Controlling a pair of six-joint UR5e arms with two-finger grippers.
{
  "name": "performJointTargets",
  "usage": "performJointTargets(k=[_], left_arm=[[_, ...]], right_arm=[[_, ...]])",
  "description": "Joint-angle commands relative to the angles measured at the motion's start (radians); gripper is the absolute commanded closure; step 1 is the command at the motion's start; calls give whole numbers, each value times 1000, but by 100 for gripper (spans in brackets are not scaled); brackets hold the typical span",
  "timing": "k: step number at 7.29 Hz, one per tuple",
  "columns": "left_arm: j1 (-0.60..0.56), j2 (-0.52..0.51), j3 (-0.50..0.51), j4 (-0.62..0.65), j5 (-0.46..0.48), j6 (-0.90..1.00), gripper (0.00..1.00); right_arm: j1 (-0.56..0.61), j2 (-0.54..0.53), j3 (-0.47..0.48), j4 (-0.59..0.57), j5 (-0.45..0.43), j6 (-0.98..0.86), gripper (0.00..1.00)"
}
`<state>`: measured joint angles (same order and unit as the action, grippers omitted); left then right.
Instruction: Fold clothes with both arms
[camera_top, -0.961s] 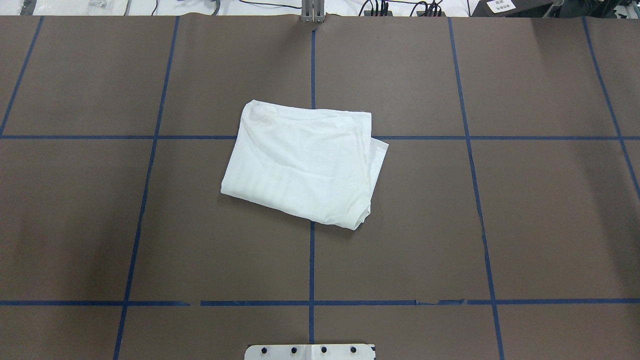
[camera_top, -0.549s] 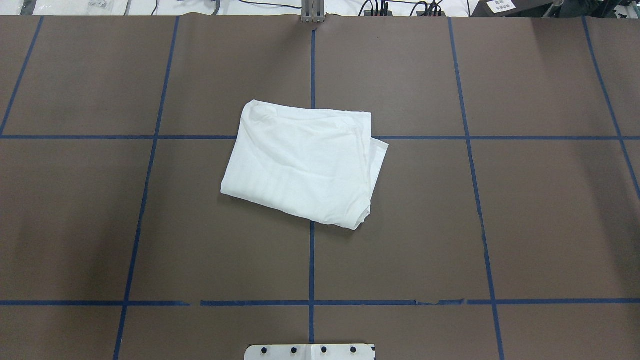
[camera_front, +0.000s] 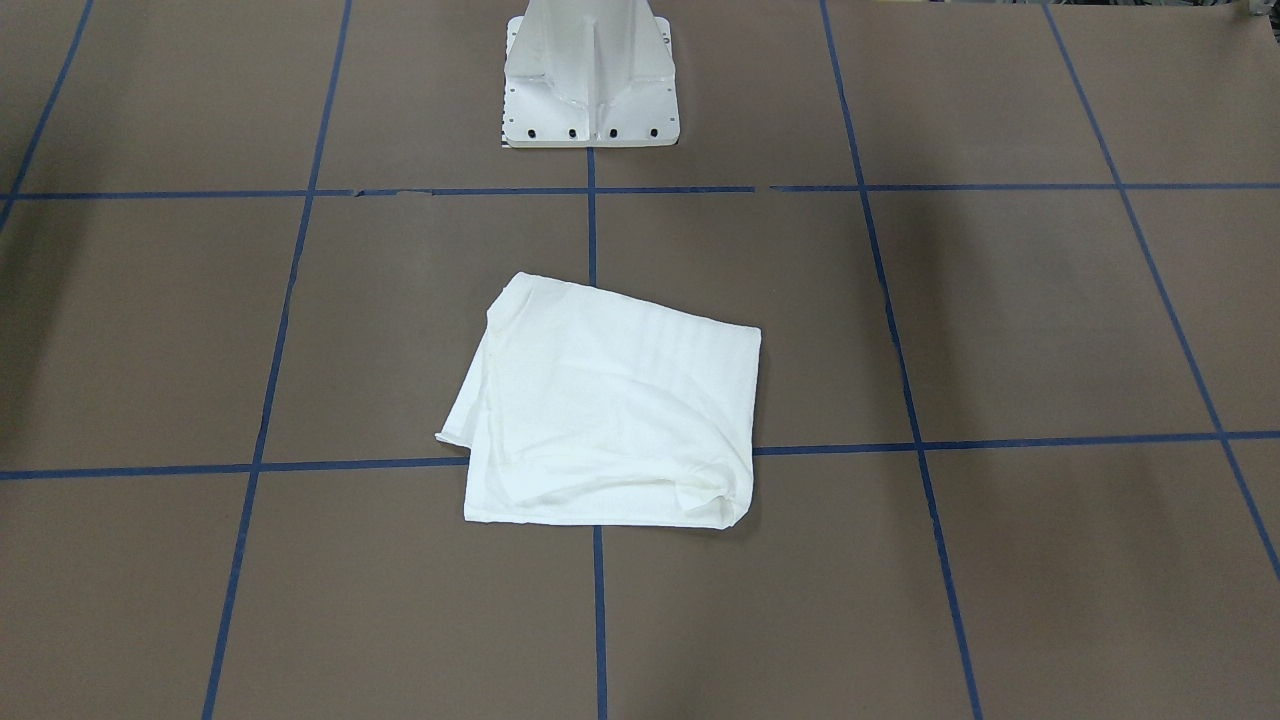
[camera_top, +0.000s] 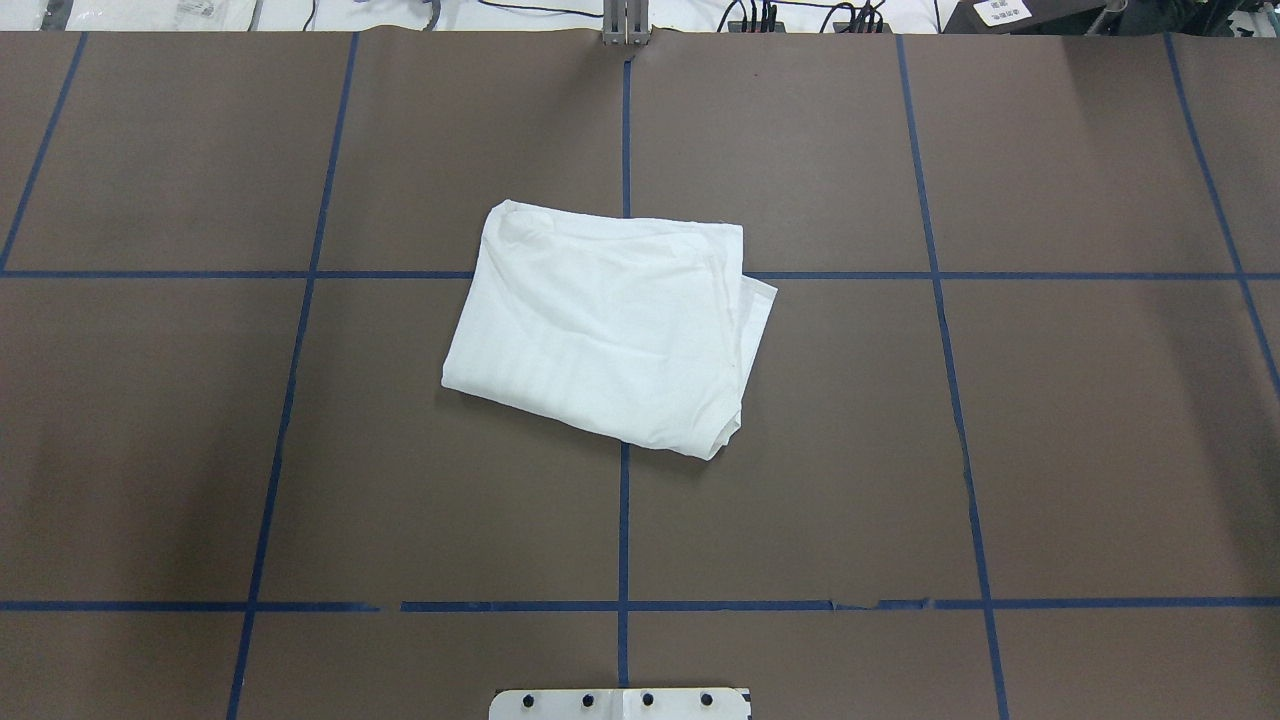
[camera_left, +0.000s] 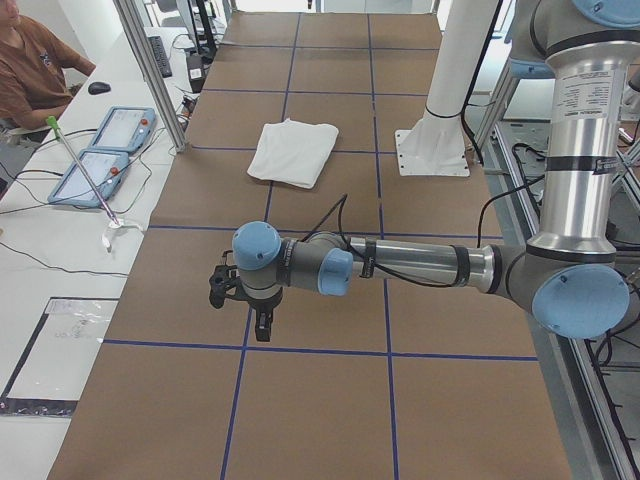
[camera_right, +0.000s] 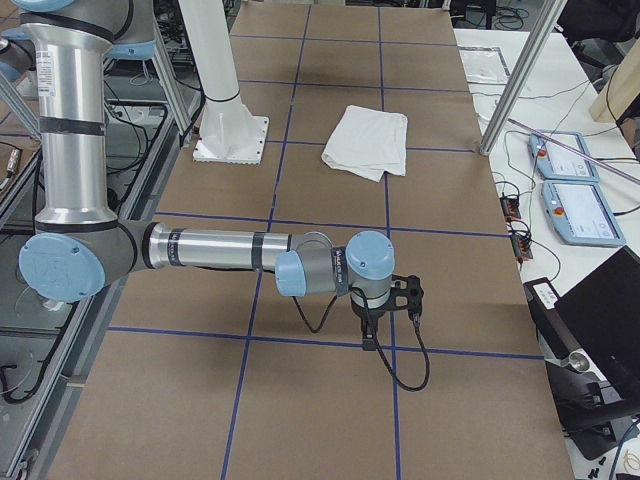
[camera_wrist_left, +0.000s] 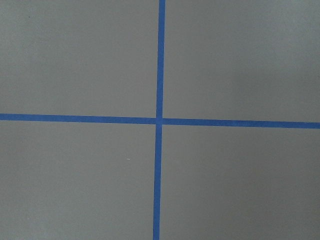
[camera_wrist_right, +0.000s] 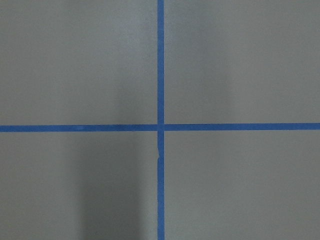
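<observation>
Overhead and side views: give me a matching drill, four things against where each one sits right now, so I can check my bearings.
Things:
1. shirt
2. pedestal base
3. left tool
4. right tool

Places:
A. above the table toward its end on the robot's right, apart from the shirt
B. folded, lying mid-table across the blue tape lines
C. standing at the robot's edge of the table
D. above the table toward its end on the robot's left, apart from the shirt

Pairs: 1-B, 2-C, 3-D, 4-A.
</observation>
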<state>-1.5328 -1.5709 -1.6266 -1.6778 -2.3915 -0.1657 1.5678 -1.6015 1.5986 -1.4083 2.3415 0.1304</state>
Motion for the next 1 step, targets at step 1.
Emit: performJointTargets(k=[1], left_arm=[[-1,2,1,0,0,0,0]], right_arm=[[0,0,1,0,1,0,0]])
